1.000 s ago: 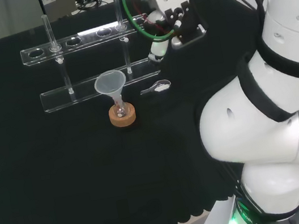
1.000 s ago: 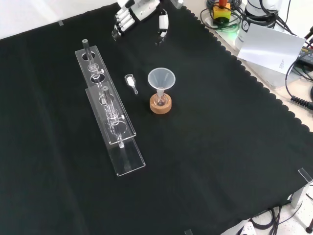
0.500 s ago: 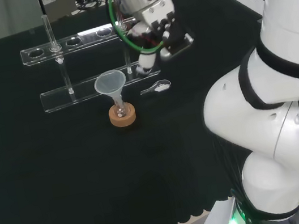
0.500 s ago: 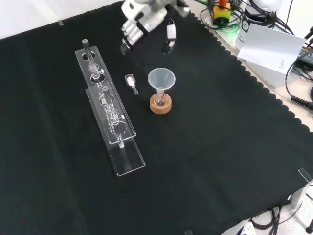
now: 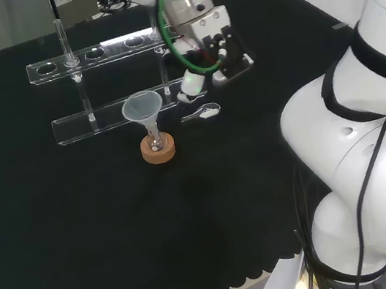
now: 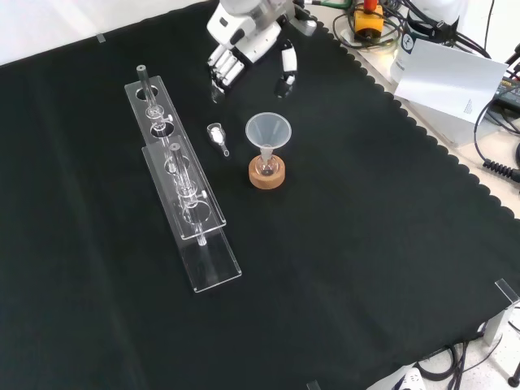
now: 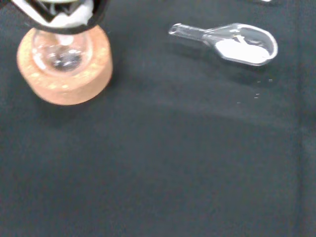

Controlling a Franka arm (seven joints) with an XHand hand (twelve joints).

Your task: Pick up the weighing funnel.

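Observation:
The weighing funnel (image 6: 217, 134) is a small clear scoop with a short stem that lies flat on the black cloth between the tube rack and the big funnel. Some white powder sits in its bowl (image 7: 243, 47). In the head view the weighing funnel (image 5: 203, 113) lies just below the hand (image 5: 210, 34). The hand (image 6: 248, 36) hovers above the cloth with its fingers (image 6: 222, 71) and thumb (image 6: 286, 69) relaxed and spread, holding nothing. It is a short way from the scoop and does not touch it.
The big funnel (image 6: 268, 130) stands mouth up in a small flask on a cork ring (image 6: 266, 174), close beside the scoop. A clear two-tier tube rack (image 6: 187, 203) with no tubes in it runs along its other side. The cork ring (image 7: 64, 69) lies near the scoop in the wrist view.
The hand has come down and in over the cloth towards the weighing funnel, staying open. The scoop, the big funnel and the rack have not moved.

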